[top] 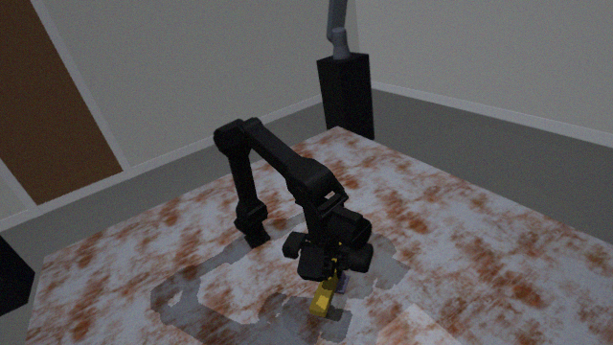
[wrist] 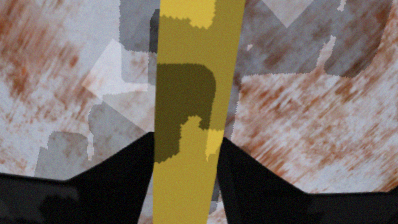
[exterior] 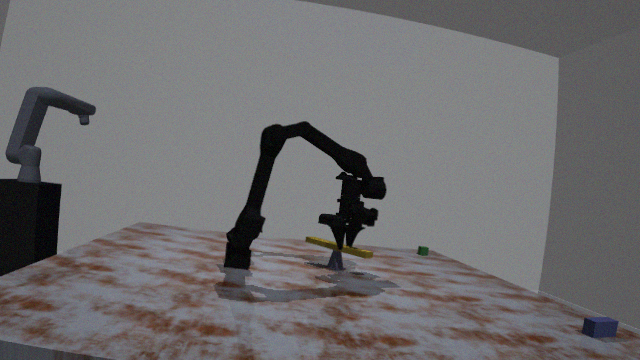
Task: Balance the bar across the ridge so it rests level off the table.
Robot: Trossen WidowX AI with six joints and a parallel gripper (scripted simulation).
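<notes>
A long yellow bar (top: 322, 303) (exterior: 361, 252) (wrist: 187, 45) is held above the table. My gripper (exterior: 345, 247) (wrist: 186, 142) is shut on the bar near its middle, one finger on each side of it. The grey-purple ridge (top: 343, 284) (exterior: 335, 262) stands on the table directly below the bar in the exterior view, its top close to the bar's underside. Whether the bar touches the ridge cannot be told. Both visible ends of the bar are clear of the table. In the top view the gripper hides most of the bar and part of the ridge.
A small green block (exterior: 423, 250) lies toward the far right of the table (exterior: 165, 320), and a blue block (exterior: 600, 327) near its right edge. Another grey arm (top: 339, 43) (exterior: 30, 135) stands on a black pedestal (top: 346, 96) (exterior: 30, 225) beyond the table.
</notes>
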